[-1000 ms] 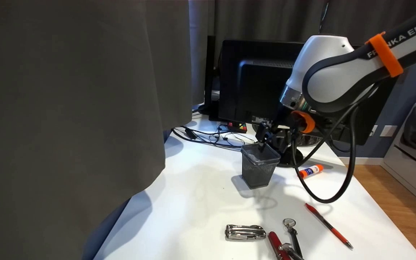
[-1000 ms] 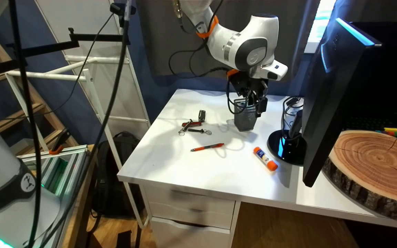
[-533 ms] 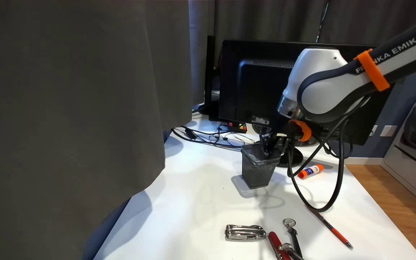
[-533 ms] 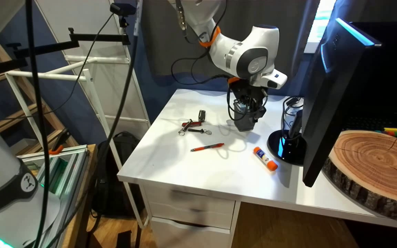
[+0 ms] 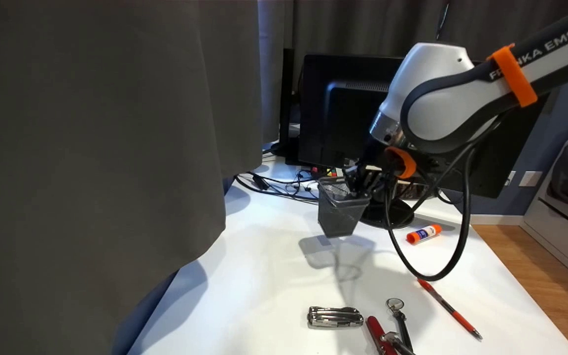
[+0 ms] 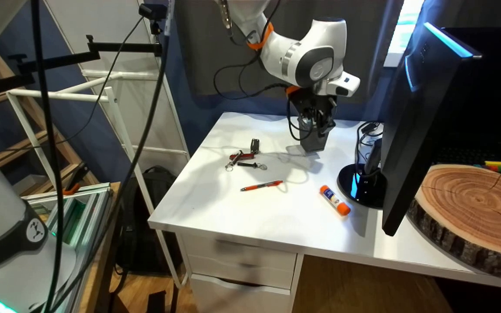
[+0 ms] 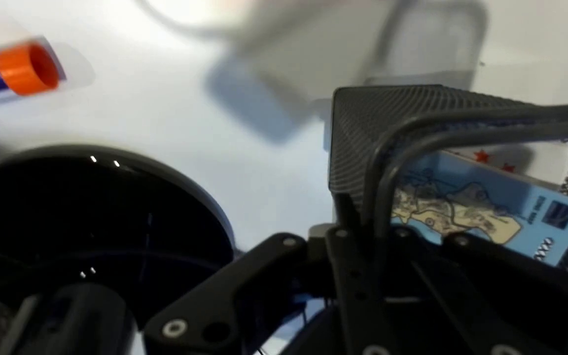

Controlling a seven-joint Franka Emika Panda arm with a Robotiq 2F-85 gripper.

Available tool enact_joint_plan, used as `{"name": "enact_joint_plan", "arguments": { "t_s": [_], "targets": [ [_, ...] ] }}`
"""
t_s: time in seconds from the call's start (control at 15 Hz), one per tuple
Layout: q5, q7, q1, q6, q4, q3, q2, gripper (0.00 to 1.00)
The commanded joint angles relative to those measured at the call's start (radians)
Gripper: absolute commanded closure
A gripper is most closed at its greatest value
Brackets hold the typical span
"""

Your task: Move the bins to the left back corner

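Note:
The bin, a dark grey mesh cup (image 5: 340, 219), hangs just above the white desk, slightly tilted, its shadow apart from its base. Both exterior views show it under my gripper (image 6: 321, 124). In the wrist view, the jaws of my gripper (image 7: 365, 222) are pinched together on one side of the rim of the bin (image 7: 363, 123), one finger inside and one outside. Through the bin's mouth I see a blue card (image 7: 491, 202) with a map-like picture. The fingertips are partly hidden by the rim and dark in the picture.
A monitor (image 5: 353, 118) on a round black base (image 7: 87, 212) stands close beside the bin. A glue stick (image 5: 423, 233), a red pen (image 5: 449, 308), a multi-tool (image 5: 335, 317) and small tools lie on the desk. Cables (image 5: 284, 190) run along the back; a curtain (image 5: 165, 148) hangs alongside.
The gripper came down over the bin's rim and closed on it. Then it rose, lifting the bin off the desk and shifting it slightly left in an exterior view.

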Motion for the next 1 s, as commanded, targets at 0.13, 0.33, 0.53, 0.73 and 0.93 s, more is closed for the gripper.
{"name": "enact_joint_plan", "arguments": {
  "t_s": [0.13, 0.33, 0.53, 0.73, 0.93],
  "targets": [
    [0.110, -0.200, -0.048, 0.024, 0.045, 0.165, -0.113, 0.95],
    [0.107, -0.195, -0.017, 0.027, 0.039, 0.146, -0.121, 0.94],
    [0.115, -0.210, -0.014, 0.024, 0.042, 0.168, -0.122, 0.94],
    [0.083, -0.273, 0.004, -0.118, 0.070, 0.184, -0.124, 0.97],
    [0.071, -0.359, 0.034, -0.257, 0.093, 0.203, -0.127, 0.96]
  ]
}}
